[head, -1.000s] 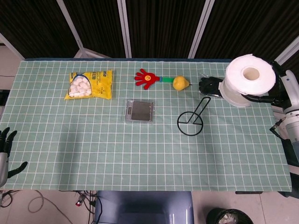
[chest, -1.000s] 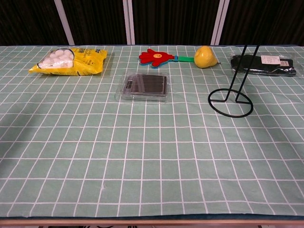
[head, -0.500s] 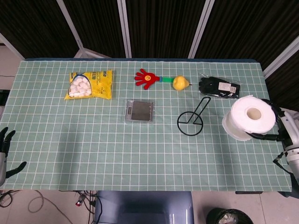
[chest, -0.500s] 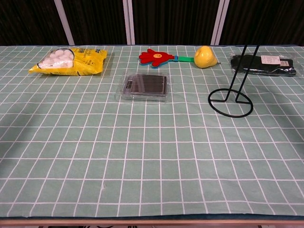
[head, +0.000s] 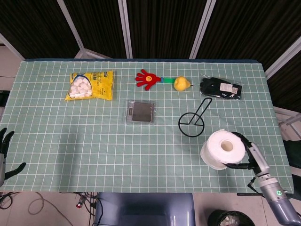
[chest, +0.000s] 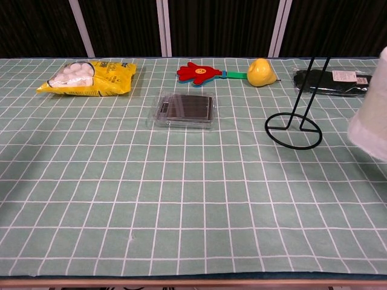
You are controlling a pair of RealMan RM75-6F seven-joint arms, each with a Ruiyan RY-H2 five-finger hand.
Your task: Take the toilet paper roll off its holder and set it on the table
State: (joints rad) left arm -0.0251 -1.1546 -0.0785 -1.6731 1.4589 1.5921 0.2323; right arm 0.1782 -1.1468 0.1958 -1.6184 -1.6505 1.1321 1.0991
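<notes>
**Toilet paper roll held off its holder, near right of the table**

Toilet paper roll was off its stand and gripped by the right hand over the near right part of the table; whether it touched the cloth cannot be told. Items are listed from left to right.

- Left hand: over the near left edge of the table, fingers spread apart, holding nothing.
- Yellow bag of white sweets: lay flat at the far left.
- Small clear case with a dark insert: lay near the middle, well apart from the bag.
- Red hand-shaped clapper: at the far edge, its green handle pointing right toward a yellow pear-shaped toy just beside it.
- Black wire holder: stood bare on its ring base right of centre, its rod leaning up and to the far right.
- Black gloves in a clear packet: at the far right, beyond the holder.
- Roll and right hand: near and right of the holder, apart from it. Dark fingers wrapped the roll's right side, and its hollow core faced upward. In the chest view only the roll's white edge showed at the right border.
</notes>
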